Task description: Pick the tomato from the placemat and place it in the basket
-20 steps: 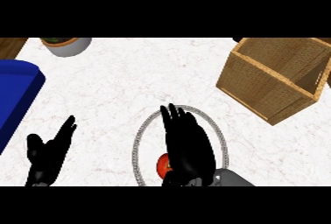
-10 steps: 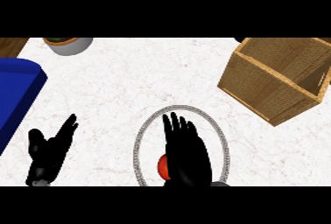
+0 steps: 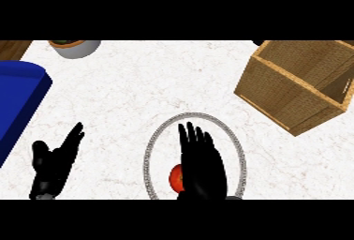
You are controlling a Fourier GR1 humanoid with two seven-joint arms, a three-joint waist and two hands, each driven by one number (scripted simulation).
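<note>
A red tomato (image 3: 176, 178) lies on a round white placemat with a grey beaded rim (image 3: 153, 140) at the bottom middle of the head view. My right hand (image 3: 202, 166) is over the placemat with its fingers straight, covering the tomato's right side; only the left part of the tomato shows. The woven wooden basket (image 3: 294, 82) stands at the upper right, tilted, well apart from the hand. My left hand (image 3: 55, 161) rests open at the lower left, fingers up.
A large blue container (image 3: 17, 101) takes up the left edge. A grey pot with a brown rim (image 3: 75, 47) sits at the top left. White marbled counter (image 3: 159, 84) stretches between the placemat and the basket.
My right hand has drawn back toward the lower edge over the placemat, staying open beside the tomato. The left hand has hardly moved.
</note>
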